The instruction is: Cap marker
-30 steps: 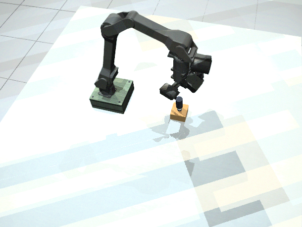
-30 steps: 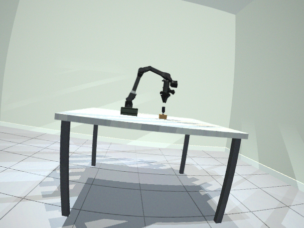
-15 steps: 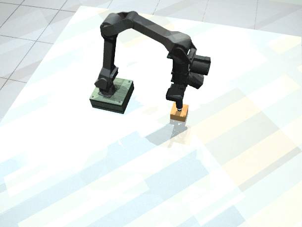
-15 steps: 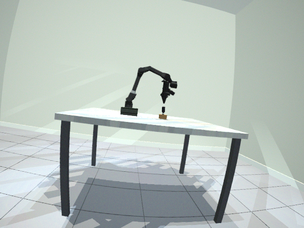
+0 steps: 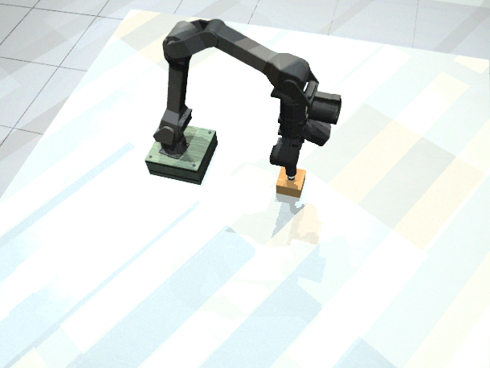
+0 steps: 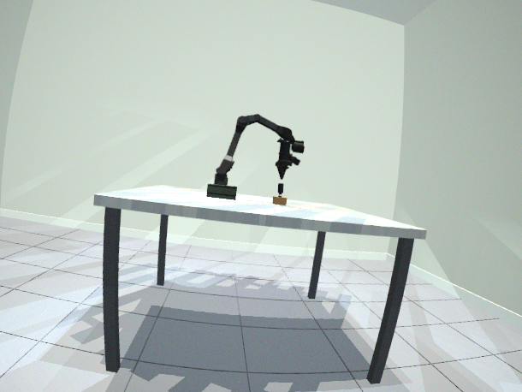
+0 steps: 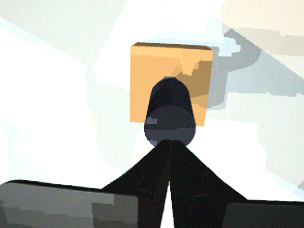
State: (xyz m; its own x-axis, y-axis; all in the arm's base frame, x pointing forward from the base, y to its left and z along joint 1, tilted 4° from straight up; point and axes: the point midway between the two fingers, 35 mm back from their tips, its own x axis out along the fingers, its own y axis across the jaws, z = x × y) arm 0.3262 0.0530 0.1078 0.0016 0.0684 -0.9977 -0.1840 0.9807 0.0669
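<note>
1. gripper state: fingers pressed together to a point, nothing pinched between them.
2. cap sits on the marker, which stands upright in the holder block. marker body is mostly hidden under the cap, so i can't tell how far down the cap is seated.
3. position: closed tip hangs straight above the holder block, over the cap top. exterior view shows a small gap between tip and cap, so not touching.
4. my read of the step: press the cap down with the closed fingers until it clicks.
5. doing it well:
   - keep the tip centred over the cap's top face; wrist view shows the tip lined up on its near edge, so nudge toward the holder block centre before loading.
   - come down vertical and slow, no sideways drift, otherwise the tip slides off the rounded cap or tilts the marker in the holder block.
   - keep the fingers together; a split tip would straddle the cap instead of pushing it.
6. afterwards lift straight up from the holder block before swinging away, so the cap is not dragged.
</note>
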